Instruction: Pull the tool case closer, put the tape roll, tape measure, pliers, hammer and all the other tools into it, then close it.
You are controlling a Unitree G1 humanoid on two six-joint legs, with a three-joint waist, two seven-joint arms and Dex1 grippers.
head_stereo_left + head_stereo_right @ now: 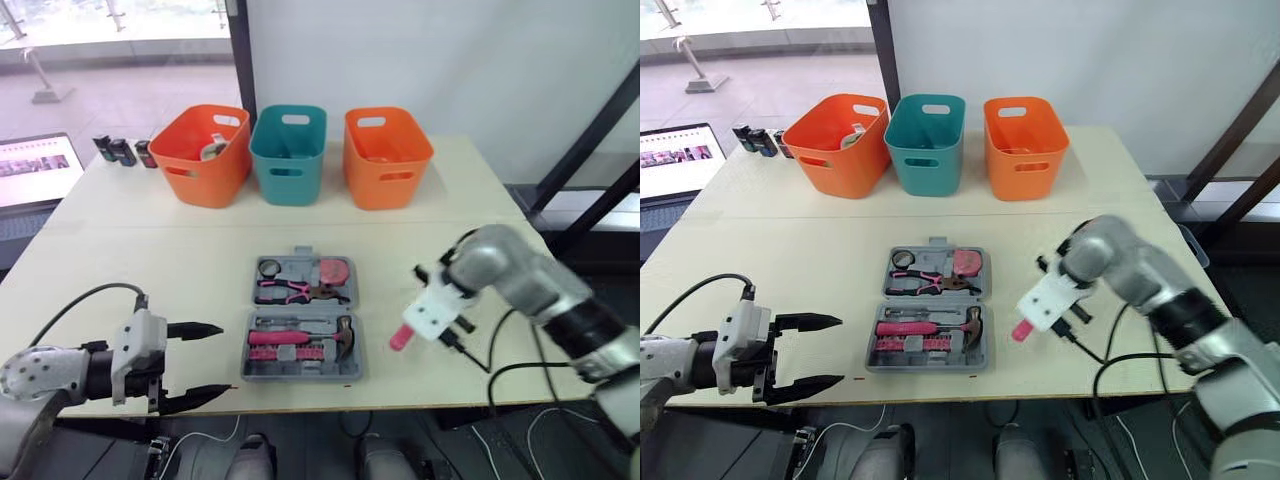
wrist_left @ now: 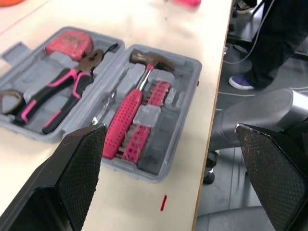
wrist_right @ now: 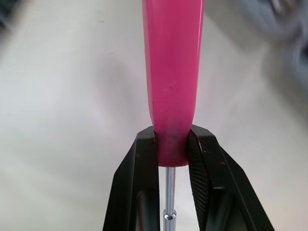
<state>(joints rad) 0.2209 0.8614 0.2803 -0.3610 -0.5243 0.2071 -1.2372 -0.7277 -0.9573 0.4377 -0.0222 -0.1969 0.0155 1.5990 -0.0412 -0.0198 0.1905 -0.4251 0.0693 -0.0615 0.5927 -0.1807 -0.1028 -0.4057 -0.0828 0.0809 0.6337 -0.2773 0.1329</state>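
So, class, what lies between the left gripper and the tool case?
Only bare table lies between left gripper and tool case, seen in the right eye view.

No lettering, number or brand can be read anywhere. The laptop screen [image 1: 35, 165] at the table's left edge shows rows of content too small to make out. The face of the tape measure [image 2: 70, 42] in the tool case [image 2: 192, 72] is too blurred to tell.

Daylight floods in from the window [image 1: 120, 40] at upper left; my table [image 1: 150, 260] sits bright, shadows soft.
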